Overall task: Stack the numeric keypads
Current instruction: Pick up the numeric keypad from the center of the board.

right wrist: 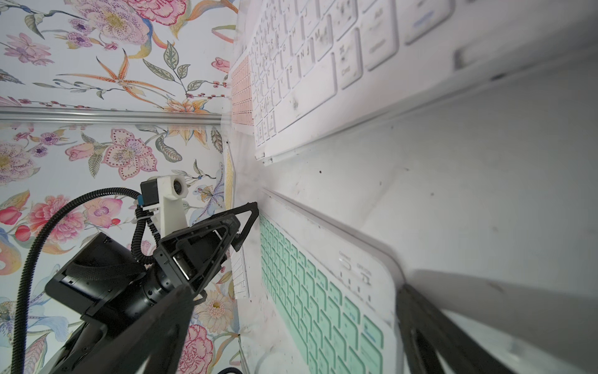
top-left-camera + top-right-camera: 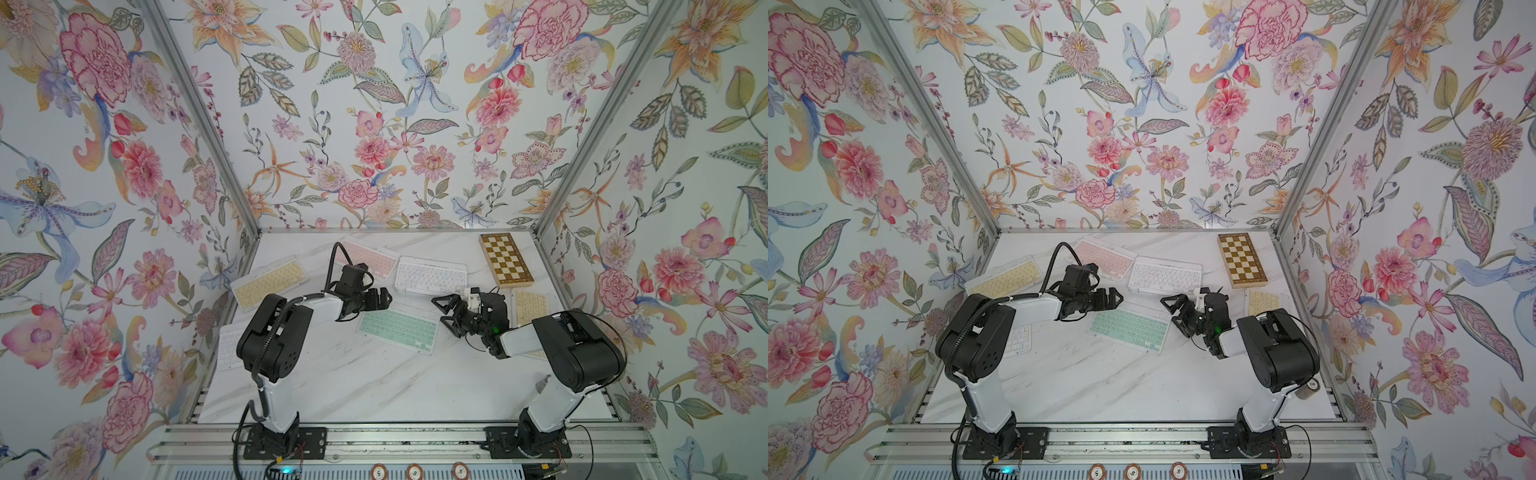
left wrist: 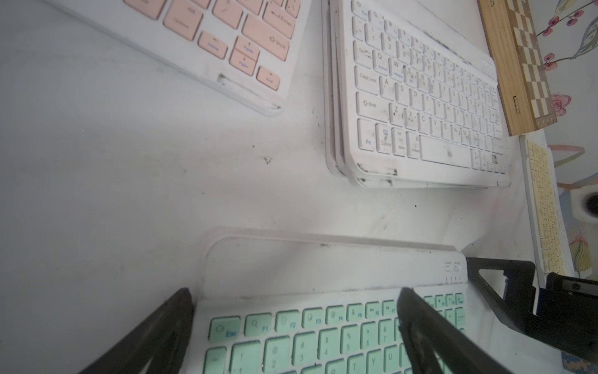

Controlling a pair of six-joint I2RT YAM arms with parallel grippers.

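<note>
We show the slim, white-framed, mint-keyed keypad (image 2: 397, 328) lying flat on the white marbled tabletop (image 2: 374, 386) between the left gripper (image 2: 381, 298) and right gripper (image 2: 441, 309), both spread open and empty; we judge it light, stiff, slick, best pinched at an edge.

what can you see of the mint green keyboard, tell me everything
The mint green keyboard is a slim rectangle with a white body, mint keys and a clear rim showing past its edge. Dark scuffs mark its surface. It lies flat, keys up and slightly angled, near the middle of the table. The open left gripper and open right gripper hang at its two ends. Whether either touches it cannot be told.
</note>
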